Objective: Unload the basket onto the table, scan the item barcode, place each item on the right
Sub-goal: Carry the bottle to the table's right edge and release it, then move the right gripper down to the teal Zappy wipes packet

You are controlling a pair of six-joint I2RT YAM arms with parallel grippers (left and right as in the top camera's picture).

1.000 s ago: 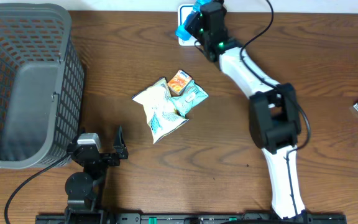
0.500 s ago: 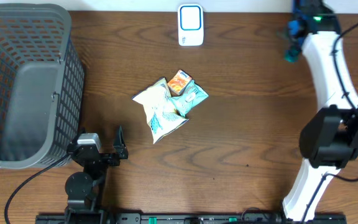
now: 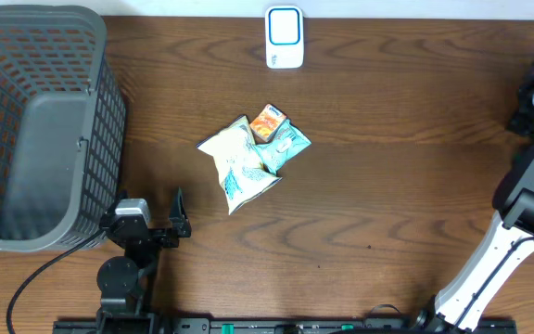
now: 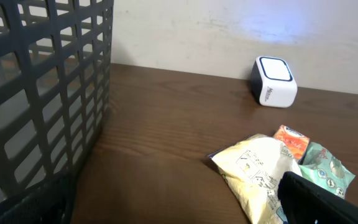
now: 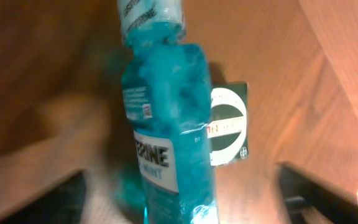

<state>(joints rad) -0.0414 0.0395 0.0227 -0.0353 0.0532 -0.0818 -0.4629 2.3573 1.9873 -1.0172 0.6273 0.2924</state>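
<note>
Desk: The brown wooden table (image 3: 387, 204) fills the overhead frame. What lies on it?

Photographer: A grey mesh basket (image 3: 35, 121) at upper left, a white scanner (image 3: 284, 37) at top centre and crumpled snack packets (image 3: 253, 158) in the middle.

Desk: And the item?

Photographer: The blue mouthwash bottle (image 5: 166, 149) shows only in the right wrist view, blurred, cap toward the top. A green-and-white box (image 5: 229, 124) sits just behind it. The right gripper (image 5: 179, 186) has its jaws spread wide either side of the bottle, with a gap on each side. The left gripper (image 3: 180, 218), at lower left beside the basket, has its jaws apart with nothing between them.
</note>
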